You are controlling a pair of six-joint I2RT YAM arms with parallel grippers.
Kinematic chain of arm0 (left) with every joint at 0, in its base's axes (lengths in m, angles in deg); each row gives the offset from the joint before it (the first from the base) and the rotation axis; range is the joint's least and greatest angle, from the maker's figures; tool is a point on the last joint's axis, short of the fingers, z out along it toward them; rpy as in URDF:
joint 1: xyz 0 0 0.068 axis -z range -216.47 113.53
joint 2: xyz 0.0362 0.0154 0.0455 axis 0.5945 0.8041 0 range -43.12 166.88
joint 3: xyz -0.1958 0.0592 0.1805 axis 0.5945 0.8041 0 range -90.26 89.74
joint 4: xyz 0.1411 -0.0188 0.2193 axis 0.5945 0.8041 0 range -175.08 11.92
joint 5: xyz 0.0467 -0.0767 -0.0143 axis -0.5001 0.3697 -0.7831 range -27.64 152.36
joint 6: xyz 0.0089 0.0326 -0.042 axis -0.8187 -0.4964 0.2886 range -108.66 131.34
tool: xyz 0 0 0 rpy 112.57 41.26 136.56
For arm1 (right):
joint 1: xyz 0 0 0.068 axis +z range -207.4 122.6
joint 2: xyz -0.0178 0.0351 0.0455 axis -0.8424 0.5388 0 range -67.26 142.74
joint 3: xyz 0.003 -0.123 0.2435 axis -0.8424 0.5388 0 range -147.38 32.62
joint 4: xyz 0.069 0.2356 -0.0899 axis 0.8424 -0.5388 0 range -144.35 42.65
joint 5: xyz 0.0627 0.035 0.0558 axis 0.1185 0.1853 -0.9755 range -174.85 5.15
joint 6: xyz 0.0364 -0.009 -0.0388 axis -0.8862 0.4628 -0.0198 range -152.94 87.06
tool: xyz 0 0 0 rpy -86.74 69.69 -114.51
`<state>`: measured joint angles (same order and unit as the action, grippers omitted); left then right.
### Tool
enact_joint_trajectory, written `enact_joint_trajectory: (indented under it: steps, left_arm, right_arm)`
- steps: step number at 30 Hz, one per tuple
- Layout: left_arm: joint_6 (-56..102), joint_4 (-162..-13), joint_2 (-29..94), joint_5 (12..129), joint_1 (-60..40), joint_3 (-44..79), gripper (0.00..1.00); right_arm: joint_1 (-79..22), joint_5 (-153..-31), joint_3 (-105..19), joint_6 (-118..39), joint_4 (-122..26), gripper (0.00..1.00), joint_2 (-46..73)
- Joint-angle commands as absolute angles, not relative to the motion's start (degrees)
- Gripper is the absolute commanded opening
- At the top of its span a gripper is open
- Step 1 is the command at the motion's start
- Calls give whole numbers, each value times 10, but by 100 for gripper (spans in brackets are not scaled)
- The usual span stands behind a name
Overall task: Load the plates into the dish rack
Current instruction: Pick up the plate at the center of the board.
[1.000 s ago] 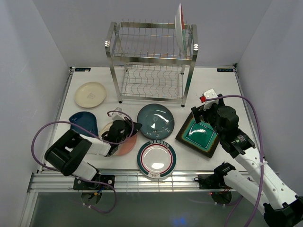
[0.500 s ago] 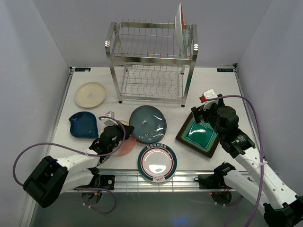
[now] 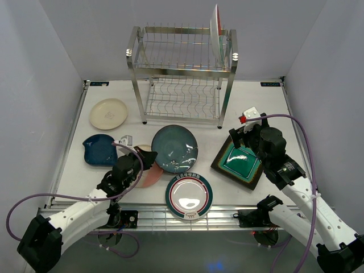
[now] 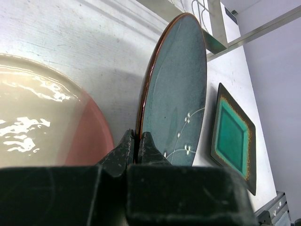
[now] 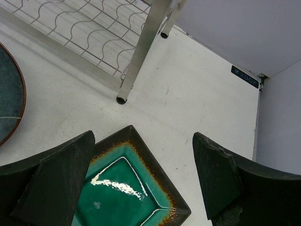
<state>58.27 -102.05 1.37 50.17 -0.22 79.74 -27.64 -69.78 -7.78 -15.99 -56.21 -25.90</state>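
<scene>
Currently held: dark teal plate (image 3: 174, 149), near rim pinched in the left gripper (image 4: 136, 141), jaws together on the edge.
Position: low over the desk (image 3: 261, 108), in front of the dish rack (image 3: 133, 57), not yet slotted.
Right gripper (image 5: 142, 141): jaws wide apart, hovering above the square green plate (image 5: 127, 188), holding nothing.
Handling: glazed ceramic, likely stiff, weighty, slick and easily chipped.
Hold: a thin rim pinch may pivot, so seat the rim deep.

Seven plates, namely one cream plate (image 3: 108, 114), one dark blue plate (image 3: 98, 149), one pink-and-cream plate (image 3: 152, 177), one dark teal plate (image 3: 174, 148), one white plate with a green-and-red rim (image 3: 188, 195), one square green plate (image 3: 242, 162) and one red-edged plate (image 3: 215, 28), plus one dish rack (image 3: 182, 98) and two grippers, the left gripper (image 4: 136, 143) and the right gripper (image 5: 141, 141).
</scene>
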Motion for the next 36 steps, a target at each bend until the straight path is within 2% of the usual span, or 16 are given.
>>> enact_joint_trajectory:
  steps: [1, 18, 36]
  left_arm:
    - [592, -1078, -37, 485, 2, 780, 0]
    - [564, -954, -96, 505, 3, 693, 0]
    - [524, -854, -49, 511, 3, 525, 0]
  right_arm:
    - [-273, -689, -84, -158, -531, 90, -260]
    - [-273, -682, -83, -157, -529, 90, -258]
    - [-273, -659, -80, -149, -519, 90, -259]
